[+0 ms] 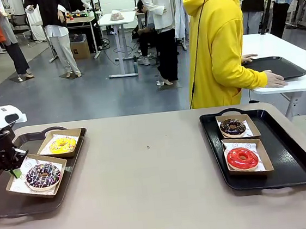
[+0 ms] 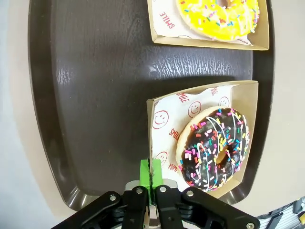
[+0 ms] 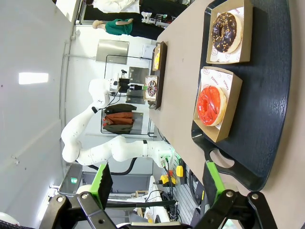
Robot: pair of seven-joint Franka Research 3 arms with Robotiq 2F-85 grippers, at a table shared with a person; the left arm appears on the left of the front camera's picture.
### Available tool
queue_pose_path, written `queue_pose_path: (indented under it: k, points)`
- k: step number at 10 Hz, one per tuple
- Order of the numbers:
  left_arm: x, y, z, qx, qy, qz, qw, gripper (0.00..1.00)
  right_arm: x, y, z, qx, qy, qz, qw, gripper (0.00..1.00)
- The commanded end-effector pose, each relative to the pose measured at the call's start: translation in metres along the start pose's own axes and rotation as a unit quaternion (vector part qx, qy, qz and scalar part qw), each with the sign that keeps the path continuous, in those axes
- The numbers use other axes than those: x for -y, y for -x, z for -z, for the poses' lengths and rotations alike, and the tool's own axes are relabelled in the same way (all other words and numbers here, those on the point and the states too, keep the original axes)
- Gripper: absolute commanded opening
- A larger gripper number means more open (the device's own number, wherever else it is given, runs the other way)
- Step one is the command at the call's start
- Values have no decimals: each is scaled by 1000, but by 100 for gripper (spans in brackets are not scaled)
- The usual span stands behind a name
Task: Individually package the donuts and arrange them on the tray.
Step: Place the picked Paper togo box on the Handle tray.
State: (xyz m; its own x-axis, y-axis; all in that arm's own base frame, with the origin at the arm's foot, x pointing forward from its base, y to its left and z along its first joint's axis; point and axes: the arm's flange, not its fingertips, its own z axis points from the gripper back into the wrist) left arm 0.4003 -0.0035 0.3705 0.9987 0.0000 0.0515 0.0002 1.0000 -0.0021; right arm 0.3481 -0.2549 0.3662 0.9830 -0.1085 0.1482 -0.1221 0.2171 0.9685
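Jaws first: my left gripper (image 2: 150, 183) is pinched on the near wall of the box (image 2: 248, 119) holding the sprinkled dark donut (image 2: 214, 148), which sits just right of the pads. Yellow donut (image 2: 219, 16) lies ahead, in its own box on the same tray (image 2: 95, 95). My right gripper (image 3: 157, 183) hangs with jaws wide apart, nothing between them; red donut (image 3: 212, 105) and chocolate donut (image 3: 226, 31) sit boxed beyond them on the other tray (image 3: 267, 95).

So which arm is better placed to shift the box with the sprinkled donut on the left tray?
Left, probably. The left gripper is already shut on the edge of the box holding the sprinkled donut on the left tray. The right gripper hangs open by the right tray.
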Motion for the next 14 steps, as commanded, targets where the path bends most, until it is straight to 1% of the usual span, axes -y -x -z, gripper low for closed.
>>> queue_pose_path:
  k: [1, 2, 3, 4, 5, 6, 7, 8, 10, 11, 13, 14]
  points:
    - [5, -6, 1, 4, -4, -6, 1000, 4, 1, 2, -3, -9, 0, -7, 1000, 100]
    - [5, -6, 3, 2, -5, -6, 1000, 41, 1, 2, -3, -9, 0, -7, 1000, 100]
    - [5, -6, 3, 0, -5, -3, 1000, 64, 1, 2, -3, -9, 0, -7, 1000, 100]
    - [6, -6, 3, -1, -4, -1, 1000, 100, 1, 2, -3, -9, 0, -7, 1000, 100]
    - [6, -5, 3, -2, -3, 0, 1000, 100, 1, 2, -3, -9, 0, -7, 1000, 100]
    - [5, -5, 1, -3, -1, 0, 1000, 72, 1, 2, -3, -9, 0, -7, 1000, 100]
    - [5, -3, -1, -3, 2, 0, 1000, 81, 1, 2, -3, -9, 0, -7, 1000, 100]
    - [5, -2, -3, -2, 4, 3, 1000, 100, 1, 2, -3, -9, 0, -7, 1000, 100]
    - [5, 2, -10, 1, 15, 11, 1000, 100, 1, 2, -3, -9, 0, -7, 1000, 100]
    - [2, 3, -15, 2, 23, 18, 1000, 79, 1, 2, -3, -9, 0, -7, 1000, 100]
    - [-4, 4, -27, 6, 63, 49, 997, 95, 1, 2, -3, -9, 0, -7, 1000, 100]
    - [-9, 2, -37, 3, 95, 58, 994, 95, 1, 2, -3, -9, 0, -7, 1000, 100]
